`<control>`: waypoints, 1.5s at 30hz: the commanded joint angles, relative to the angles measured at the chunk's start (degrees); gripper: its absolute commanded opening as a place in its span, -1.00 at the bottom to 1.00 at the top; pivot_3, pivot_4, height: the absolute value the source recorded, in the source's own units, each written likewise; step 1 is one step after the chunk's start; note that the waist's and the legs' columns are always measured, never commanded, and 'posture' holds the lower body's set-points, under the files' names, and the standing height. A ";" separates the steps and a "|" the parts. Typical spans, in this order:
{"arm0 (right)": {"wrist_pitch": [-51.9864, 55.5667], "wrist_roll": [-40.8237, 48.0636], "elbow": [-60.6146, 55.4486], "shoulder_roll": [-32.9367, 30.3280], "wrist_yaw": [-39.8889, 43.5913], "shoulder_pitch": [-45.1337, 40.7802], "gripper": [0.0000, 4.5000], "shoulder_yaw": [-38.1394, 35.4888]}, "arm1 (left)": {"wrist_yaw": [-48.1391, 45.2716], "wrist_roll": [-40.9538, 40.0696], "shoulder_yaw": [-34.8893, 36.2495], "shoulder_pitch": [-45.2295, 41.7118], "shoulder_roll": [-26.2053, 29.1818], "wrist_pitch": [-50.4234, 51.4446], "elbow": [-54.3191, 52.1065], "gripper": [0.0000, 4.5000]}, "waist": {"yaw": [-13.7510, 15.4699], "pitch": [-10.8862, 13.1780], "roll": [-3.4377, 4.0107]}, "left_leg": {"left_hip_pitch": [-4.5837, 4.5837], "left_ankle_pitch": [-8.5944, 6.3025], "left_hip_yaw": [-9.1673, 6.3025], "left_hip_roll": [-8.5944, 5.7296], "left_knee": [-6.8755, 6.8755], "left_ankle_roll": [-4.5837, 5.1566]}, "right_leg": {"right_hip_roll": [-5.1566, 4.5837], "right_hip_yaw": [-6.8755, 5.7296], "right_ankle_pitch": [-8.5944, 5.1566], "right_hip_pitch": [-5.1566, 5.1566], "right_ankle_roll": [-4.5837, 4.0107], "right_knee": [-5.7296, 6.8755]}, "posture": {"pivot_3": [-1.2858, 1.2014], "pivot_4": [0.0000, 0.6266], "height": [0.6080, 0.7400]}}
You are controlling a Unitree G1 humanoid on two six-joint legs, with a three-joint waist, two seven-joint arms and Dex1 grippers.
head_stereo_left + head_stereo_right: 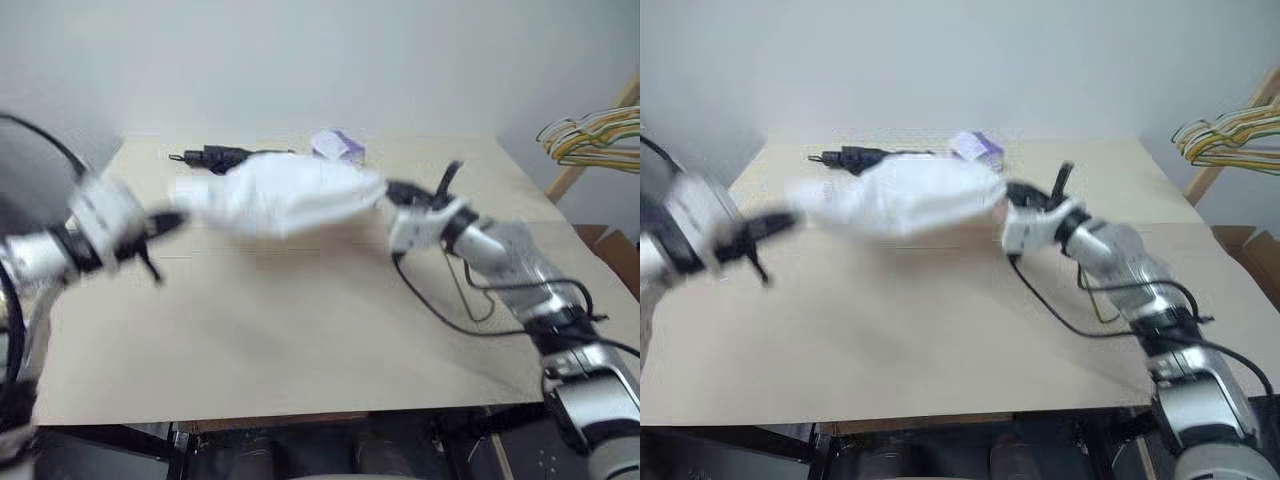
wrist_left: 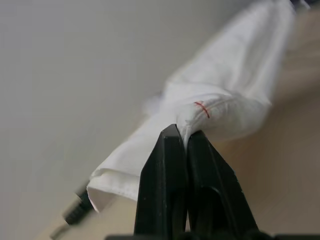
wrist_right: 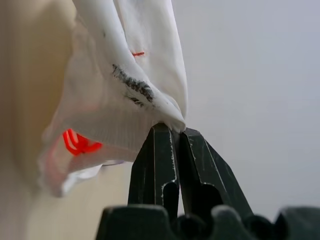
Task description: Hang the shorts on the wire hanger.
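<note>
The white shorts (image 1: 285, 195) hang stretched in the air above the table (image 1: 250, 350), held at both ends. My left gripper (image 1: 178, 222) is shut on the left end; in the left wrist view its fingers (image 2: 165, 165) pinch a folded hem with a red stitch. My right gripper (image 1: 392, 190) is shut on the right end; in the right wrist view the cloth (image 3: 125, 90) shows black marks and a red patch just past the tips. The wire hanger (image 1: 478, 305) lies flat on the table under my right forearm, partly hidden.
A black folded umbrella (image 1: 215, 156) and a small white-purple tissue box (image 1: 338, 146) sit at the table's far edge. A bunch of coloured hangers (image 1: 595, 135) hangs at the right on a wooden stand. Black cables trail along my right arm.
</note>
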 commanded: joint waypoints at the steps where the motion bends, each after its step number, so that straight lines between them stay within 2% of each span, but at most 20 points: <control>1: -4.28 0.80 -3.28 -3.33 8.49 2.46 -1.00 2.55 | -4.52 4.17 -3.37 8.20 4.00 1.18 -4.99 -0.97 | 0.30 -0.04 -0.09 | 0.48 -0.06 0.08 0.04 -0.13 -0.09 | -0.03 -0.01 -0.28 0.26 -0.45 -0.12 | 0.05 -1.00 1.00; 2: -5.44 0.50 -3.48 -4.78 11.14 3.57 -1.00 3.57 | -4.79 5.42 -4.31 10.06 4.45 1.34 -5.05 -0.97 | 0.56 -0.06 -0.12 | 0.70 -0.24 0.09 0.04 -0.15 -0.39 | -0.07 -0.03 -0.39 0.51 -0.51 -0.11 | 0.05 -1.00 1.00; 4: -7.10 0.92 -3.95 -7.16 15.80 5.53 -1.00 4.97 | -4.74 8.72 -6.93 12.75 5.14 1.08 -5.10 -0.97 | 1.23 -0.08 -0.16 | 0.78 -0.36 0.12 0.05 -0.16 -0.36 | -0.09 -0.03 -0.49 0.75 -0.53 -0.11 | 0.05 -1.00 1.00; 6: -7.91 2.01 -4.94 -8.53 19.06 6.83 -1.00 5.33 | -5.29 11.46 -9.38 14.40 5.86 0.48 -5.50 -0.97 | 1.52 -0.08 -0.16 | 0.62 -0.25 0.12 0.03 -0.08 0.07 | -0.09 -0.01 -0.48 0.67 -0.32 -0.02 | 0.04 -1.00 1.00; 7: -7.24 3.20 -5.97 -9.09 21.30 7.64 -1.00 5.11 | -6.00 11.90 -10.11 14.88 6.14 0.14 -5.89 -0.97 | 1.53 -0.08 -0.16 | 0.54 -0.29 0.12 0.03 -0.07 0.09 | -0.07 0.01 -0.37 0.59 -0.08 0.01 | 0.04 -1.00 1.00; 13: -6.18 8.41 -11.35 -13.01 30.70 11.44 -1.00 3.95 | -11.20 10.61 -10.66 16.89 8.79 1.87 -9.56 -0.97 | 1.65 -0.09 -0.16 | 0.27 -0.32 0.12 0.11 -0.01 0.10 | 0.05 0.07 -0.38 0.16 -0.12 0.23 | 0.04 -1.00 1.00; 20: -7.58 9.53 -12.15 -13.68 32.83 13.50 -1.00 3.04 | -13.81 9.41 -9.95 17.88 9.23 2.47 -11.73 -0.97 | 1.99 -0.10 -0.17 | 0.27 -0.32 0.17 0.12 0.06 0.10 | 0.03 0.07 -0.39 0.14 -0.13 0.23 | 0.04 -1.00 1.00; 25: -4.18 15.06 -14.84 -14.45 36.80 15.01 -0.30 1.12 | -15.67 8.51 -9.03 17.51 9.07 -0.06 -10.62 -0.42 | 2.42 -0.10 -0.17 | 0.19 -0.33 0.19 0.12 0.09 0.11 | 0.03 0.09 -0.39 0.08 -0.12 0.21 | 0.03 -1.00 1.00; 31: 3.50 27.22 -20.98 -18.45 41.94 19.36 0.67 -5.71 | -19.47 3.72 -4.60 14.16 9.68 0.44 -8.59 0.50 | 2.71 -0.09 -0.17 | 0.20 -0.33 0.19 0.12 0.15 0.12 | 0.02 0.08 -0.38 0.10 -0.10 0.21 | 0.03 -1.00 1.00; 33: 9.05 31.32 -23.15 -18.81 41.35 21.28 0.99 -9.69 | -19.46 -0.25 -3.37 11.24 7.52 1.16 -8.01 0.79 | 2.81 -0.10 -0.17 | 0.18 -0.34 0.18 0.12 0.18 0.12 | 0.02 0.08 -0.37 0.10 -0.08 0.22 | 0.03 -1.00 1.00; 35: 18.83 34.09 -24.76 -18.02 38.65 22.54 1.00 -14.19 | -16.56 -4.21 -2.80 6.63 2.93 2.06 -7.08 0.99 | 2.90 -0.11 -0.15 | 0.20 -0.34 0.18 0.13 0.19 0.12 | 0.02 0.07 -0.36 0.13 -0.07 0.21 | 0.02 -1.00 1.00; 40: 41.84 34.52 -25.17 -11.40 27.41 20.67 1.00 -20.37 | -9.50 -3.73 -5.03 -1.99 -4.92 3.31 -5.68 0.99 | 2.66 -0.29 -0.38 | 0.18 -0.34 0.12 0.13 0.25 0.13 | 0.08 0.08 -0.33 0.19 -0.02 0.28 | 0.01 -1.00 1.00; 45: 68.47 37.44 -18.45 -3.79 18.44 11.73 1.00 -24.42 | -6.94 -2.60 -8.68 -6.70 -8.49 3.77 -5.79 0.99 | 2.24 -0.31 -0.38 | 0.16 -0.35 0.14 0.10 0.25 0.12 | 0.09 0.16 -0.32 0.17 -0.01 0.27 | -0.01 -1.00 1.00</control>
